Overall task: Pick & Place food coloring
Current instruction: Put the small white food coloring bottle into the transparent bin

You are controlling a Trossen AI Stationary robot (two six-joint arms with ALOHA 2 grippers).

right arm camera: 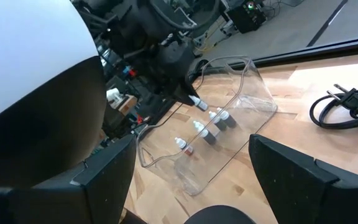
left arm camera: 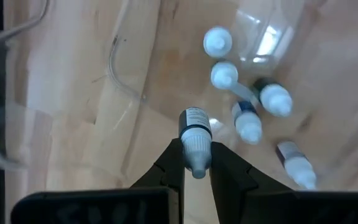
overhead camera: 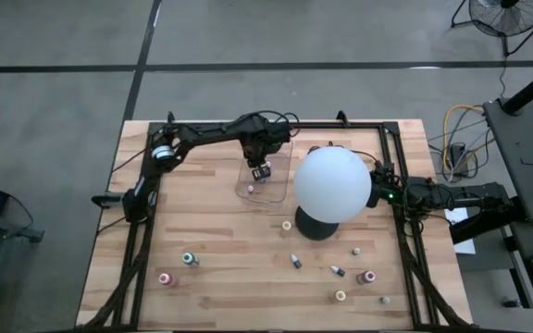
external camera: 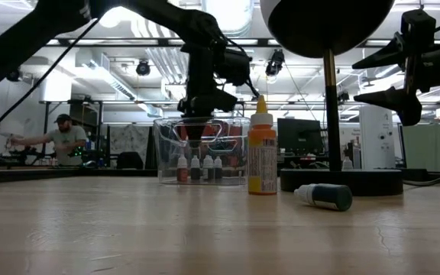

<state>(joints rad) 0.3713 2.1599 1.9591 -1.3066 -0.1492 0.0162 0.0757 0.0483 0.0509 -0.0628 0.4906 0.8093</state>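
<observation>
My left gripper (left arm camera: 196,177) points down over the clear plastic tray (overhead camera: 248,192) and is shut on a small dark food coloring bottle (left arm camera: 194,124) with a white cap. Several white-capped bottles (left arm camera: 248,124) stand upright on the tray's floor, also seen in the low view (external camera: 201,168). More bottles lie scattered on the near half of the table (overhead camera: 296,261). A tall orange bottle (external camera: 262,153) stands upright, and a dark teal one (external camera: 325,196) lies on its side. My right gripper (right arm camera: 191,186) waits open at the table's right edge, behind the white globe (overhead camera: 331,183). My left gripper pinches the bottle's white cap (left arm camera: 197,152) between its two fingers, coming from above and pointing down. The bottle hangs below the fingers, base down, clear of the tray's floor and beside the bottles that stand there.
The white globe on its black base (overhead camera: 315,228) stands right next to the tray, toward the table's right. A black frame (overhead camera: 391,148) runs around the table's edges. A person (external camera: 66,137) is in the room beyond the table.
</observation>
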